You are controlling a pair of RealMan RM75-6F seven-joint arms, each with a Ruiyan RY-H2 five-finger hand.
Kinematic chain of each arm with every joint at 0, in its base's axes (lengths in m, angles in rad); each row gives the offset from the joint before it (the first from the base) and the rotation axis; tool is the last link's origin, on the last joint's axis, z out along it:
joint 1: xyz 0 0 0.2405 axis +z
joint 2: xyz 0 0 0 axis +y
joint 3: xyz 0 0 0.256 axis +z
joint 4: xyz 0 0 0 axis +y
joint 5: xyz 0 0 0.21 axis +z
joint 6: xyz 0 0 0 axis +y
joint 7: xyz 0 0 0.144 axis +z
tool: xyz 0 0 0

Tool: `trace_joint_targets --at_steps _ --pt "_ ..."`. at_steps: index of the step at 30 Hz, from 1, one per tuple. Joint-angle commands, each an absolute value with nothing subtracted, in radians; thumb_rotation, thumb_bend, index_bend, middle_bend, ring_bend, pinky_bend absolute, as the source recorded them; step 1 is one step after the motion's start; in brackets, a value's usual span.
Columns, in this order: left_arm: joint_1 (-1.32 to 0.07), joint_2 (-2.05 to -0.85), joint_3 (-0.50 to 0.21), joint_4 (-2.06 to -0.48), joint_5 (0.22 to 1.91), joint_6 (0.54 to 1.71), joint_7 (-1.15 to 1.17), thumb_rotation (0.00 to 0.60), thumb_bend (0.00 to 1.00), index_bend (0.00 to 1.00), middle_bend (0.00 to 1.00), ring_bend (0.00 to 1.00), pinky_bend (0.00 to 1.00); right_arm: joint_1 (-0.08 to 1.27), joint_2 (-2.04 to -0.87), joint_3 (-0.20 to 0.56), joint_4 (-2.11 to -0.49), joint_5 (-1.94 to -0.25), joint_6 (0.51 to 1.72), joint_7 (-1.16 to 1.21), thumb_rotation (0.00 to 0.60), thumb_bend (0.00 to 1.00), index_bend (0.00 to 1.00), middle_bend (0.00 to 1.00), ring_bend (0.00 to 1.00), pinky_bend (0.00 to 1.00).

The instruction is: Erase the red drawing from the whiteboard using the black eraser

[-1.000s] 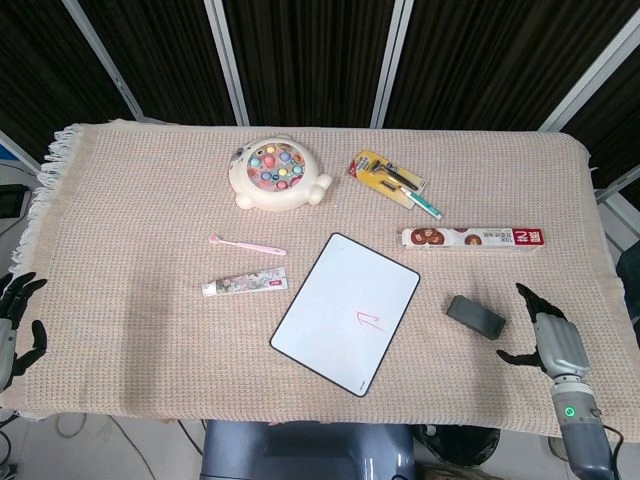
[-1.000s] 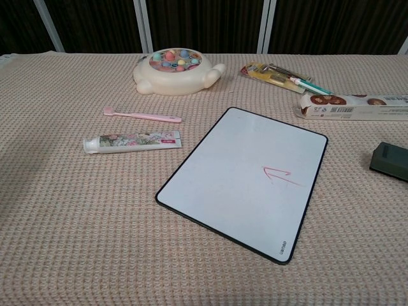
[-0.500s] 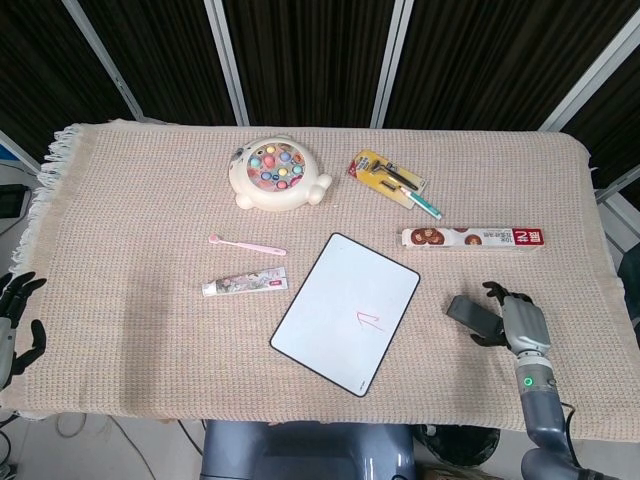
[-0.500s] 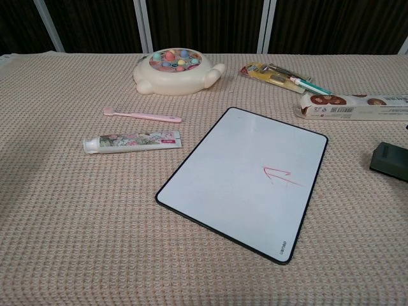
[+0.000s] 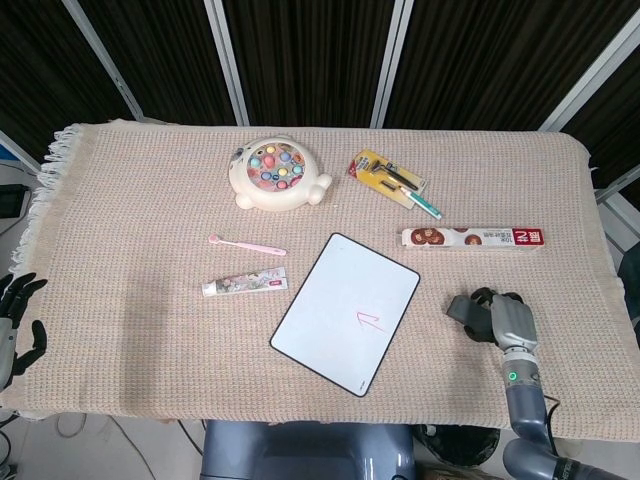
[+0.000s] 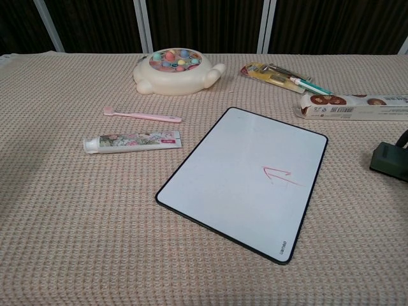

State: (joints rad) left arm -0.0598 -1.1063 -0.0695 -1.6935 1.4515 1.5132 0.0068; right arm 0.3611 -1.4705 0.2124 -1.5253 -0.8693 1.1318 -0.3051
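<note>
The whiteboard (image 5: pixel 346 312) (image 6: pixel 245 178) lies tilted near the table's front middle, with a small red arrow drawing (image 5: pixel 370 320) (image 6: pixel 278 174) on its right half. Right of it sits the black eraser (image 5: pixel 463 308) (image 6: pixel 389 160), flat on the cloth. My right hand (image 5: pixel 508 320) lies over the eraser's right part, fingers curved over its top; only a dark fingertip (image 6: pixel 403 136) shows in the chest view. How firmly it holds is not visible. My left hand (image 5: pixel 16 322) hangs off the table's left edge, fingers spread, holding nothing.
A toothpaste tube (image 5: pixel 245 285) and a pink toothbrush (image 5: pixel 246 245) lie left of the board. Behind it are a cream fishing toy (image 5: pixel 277 174), a packet of tools (image 5: pixel 392 180) and a long biscuit box (image 5: pixel 474 238). A woven cloth (image 5: pixel 120 220) covers the table.
My right hand has moved left from the table's right edge onto the eraser, covering its right part. The eraser, board and left hand have stayed put.
</note>
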Motion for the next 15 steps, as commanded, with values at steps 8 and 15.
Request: trace_joint_targets --at_steps 8,15 --pt "-0.059 -1.105 -0.07 -1.694 1.451 1.514 0.006 0.6 0.64 0.16 0.09 0.02 0.0 0.374 -1.474 0.206 -1.52 -0.868 1.121 -0.321 0.6 0.37 0.5 0.49 0.46 0.25" --pt "-0.058 -1.105 -0.07 -1.696 1.451 1.516 0.006 0.6 0.64 0.16 0.09 0.02 0.0 0.399 -1.445 0.229 -1.566 -0.915 1.125 -0.32 0.6 0.37 0.5 0.49 0.47 0.25"
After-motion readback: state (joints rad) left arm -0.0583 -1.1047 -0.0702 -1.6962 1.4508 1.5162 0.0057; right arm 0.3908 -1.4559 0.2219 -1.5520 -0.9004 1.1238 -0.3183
